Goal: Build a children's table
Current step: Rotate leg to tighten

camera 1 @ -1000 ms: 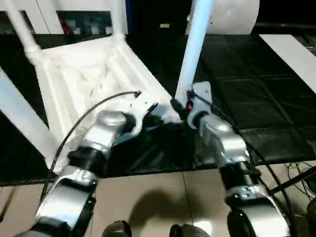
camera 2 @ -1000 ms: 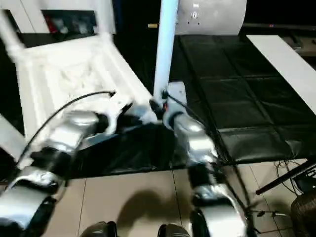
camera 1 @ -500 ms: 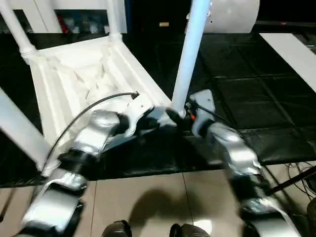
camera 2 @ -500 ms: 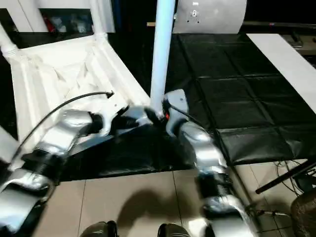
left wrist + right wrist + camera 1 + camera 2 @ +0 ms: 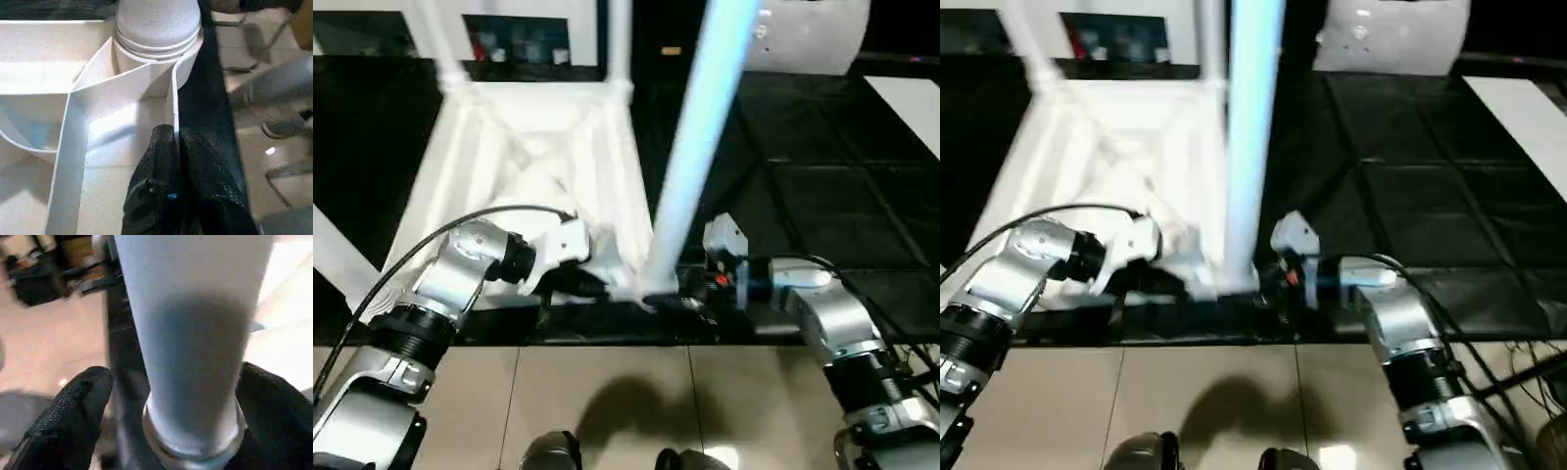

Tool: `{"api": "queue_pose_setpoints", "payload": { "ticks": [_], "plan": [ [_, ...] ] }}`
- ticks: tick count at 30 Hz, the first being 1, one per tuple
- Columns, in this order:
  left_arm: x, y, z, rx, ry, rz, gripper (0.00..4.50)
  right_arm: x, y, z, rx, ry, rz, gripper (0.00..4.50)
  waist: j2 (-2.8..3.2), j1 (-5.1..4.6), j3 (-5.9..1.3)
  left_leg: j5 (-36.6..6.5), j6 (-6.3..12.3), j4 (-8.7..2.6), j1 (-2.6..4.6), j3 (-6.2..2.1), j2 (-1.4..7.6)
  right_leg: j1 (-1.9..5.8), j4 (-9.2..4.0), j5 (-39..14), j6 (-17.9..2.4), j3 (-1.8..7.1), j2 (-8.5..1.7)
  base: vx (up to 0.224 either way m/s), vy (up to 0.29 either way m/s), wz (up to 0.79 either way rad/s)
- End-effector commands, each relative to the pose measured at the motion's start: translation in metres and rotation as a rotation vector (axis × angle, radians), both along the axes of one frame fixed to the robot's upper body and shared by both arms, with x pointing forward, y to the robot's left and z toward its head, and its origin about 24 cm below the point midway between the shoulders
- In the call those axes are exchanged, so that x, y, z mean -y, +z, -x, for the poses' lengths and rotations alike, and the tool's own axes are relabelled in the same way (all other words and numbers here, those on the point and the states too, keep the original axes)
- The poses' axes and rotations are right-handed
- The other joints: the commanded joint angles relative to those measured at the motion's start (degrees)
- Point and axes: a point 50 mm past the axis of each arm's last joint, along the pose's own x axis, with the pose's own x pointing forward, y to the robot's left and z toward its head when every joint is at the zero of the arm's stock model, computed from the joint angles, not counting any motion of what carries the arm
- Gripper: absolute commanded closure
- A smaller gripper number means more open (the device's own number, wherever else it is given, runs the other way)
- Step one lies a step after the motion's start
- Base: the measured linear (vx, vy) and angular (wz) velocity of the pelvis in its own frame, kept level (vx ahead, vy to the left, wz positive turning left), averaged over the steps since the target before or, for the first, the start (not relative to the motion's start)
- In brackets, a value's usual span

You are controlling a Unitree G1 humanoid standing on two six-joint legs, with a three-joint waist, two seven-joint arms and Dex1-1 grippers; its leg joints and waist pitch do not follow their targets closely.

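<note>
White plastic made up the whole children's table: its square top [image 5: 533,166] lay upside down, ribbed underside up, at the near edge of the black mat-covered table [image 5: 822,196], and a long tapered tubular leg [image 5: 690,166] stood in the round socket [image 5: 156,54] at the top's near right corner. That leg's long axis ran nearly straight up from the socket, leaning slightly toward the far right. The right end effector [image 5: 166,431] was the nearer one, reaching in from the right at the leg's base, its two black fingers [image 5: 73,416] spread wide to either side of the tube just above its collar, not visibly pressing it. The left end effector [image 5: 173,161] pinched the thin white rim wall of the top just beside the same socket, fingers narrow on it, steadying the top. Any turning of the leg would hinge on the right fingers closing across that upright axis.

Compared with a second before, the head view had swung, so the top appeared squarer on; the right forearm now came in nearly level from the right.
</note>
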Motion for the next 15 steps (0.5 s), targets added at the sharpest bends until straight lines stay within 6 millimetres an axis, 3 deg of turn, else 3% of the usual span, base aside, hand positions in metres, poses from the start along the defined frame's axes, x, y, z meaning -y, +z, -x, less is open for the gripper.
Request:
{"api": "queue_pose_setpoints", "payload": {
  "ticks": [1, 3, 15],
  "plan": [
    [0.0164, -0.0027, 0.0109, -0.028, -0.151, -0.001, 4.50, 0.0003, 0.0053, -0.0009, 0.001, 0.073, -0.005, 0.63, 0.09, -0.24, -3.70, -9.33, 4.54, -3.41, 1.57, -1.88, 4.52, 2.65, -3.86, -8.20, -13.61, 3.62, -6.18, 0.000, 0.000, 0.00],
    [0.0179, -0.0026, 0.0118, -0.033, -0.165, 0.002, 4.50, 0.0006, 0.0059, -0.0012, -0.011, 0.099, -0.002, 0.63, -0.04, -0.16, -3.79, -8.39, 4.87, -3.31, 1.54, -1.86, 4.54, 2.64, -3.67, -7.51, -13.87, 3.59, -6.15, 0.000, 0.000, 0.00],
    [0.0176, -0.0024, 0.0125, -0.026, -0.193, -0.009, 4.50, 0.0010, 0.0084, -0.0051, -0.025, 0.208, 0.024, 1.64, -0.30, 0.56, -3.95, -7.03, 5.82, -3.09, 1.51, -1.83, 4.47, 2.62, -3.55, -7.47, -13.85, 3.49, -6.07, 0.000, 0.000, 0.00]
  ]
}}
